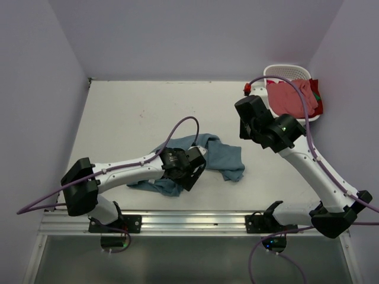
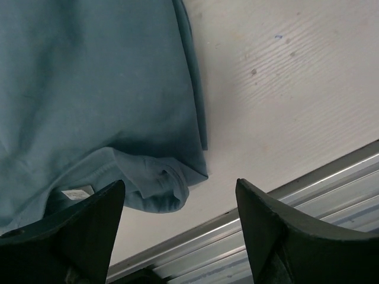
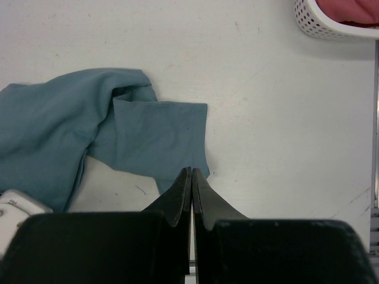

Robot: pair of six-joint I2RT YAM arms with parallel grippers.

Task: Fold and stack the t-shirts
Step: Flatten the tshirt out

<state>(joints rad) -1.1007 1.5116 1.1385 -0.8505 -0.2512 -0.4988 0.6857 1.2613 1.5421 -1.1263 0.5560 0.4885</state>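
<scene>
The teal-blue t-shirt (image 1: pixel 220 155) lies crumpled on the table near the front middle. In the left wrist view the t-shirt (image 2: pixel 89 89) shows a small white neck label (image 2: pixel 77 193) at its near edge. My left gripper (image 1: pixel 188 176) hovers over that near edge, open and empty (image 2: pixel 180 182). My right gripper (image 1: pixel 244 131) is raised above the table to the right of the shirt, shut and empty (image 3: pixel 191 170), with a flat sleeve (image 3: pixel 160 139) below it. The salmon pink t-shirt (image 1: pixel 293 97) lies bunched in the white basket (image 1: pixel 288 71).
The white slotted basket (image 3: pixel 331 26) stands at the back right corner against the wall. A metal rail (image 1: pixel 189 220) runs along the table's near edge, also in the left wrist view (image 2: pixel 308 195). Purple cables loop over both arms.
</scene>
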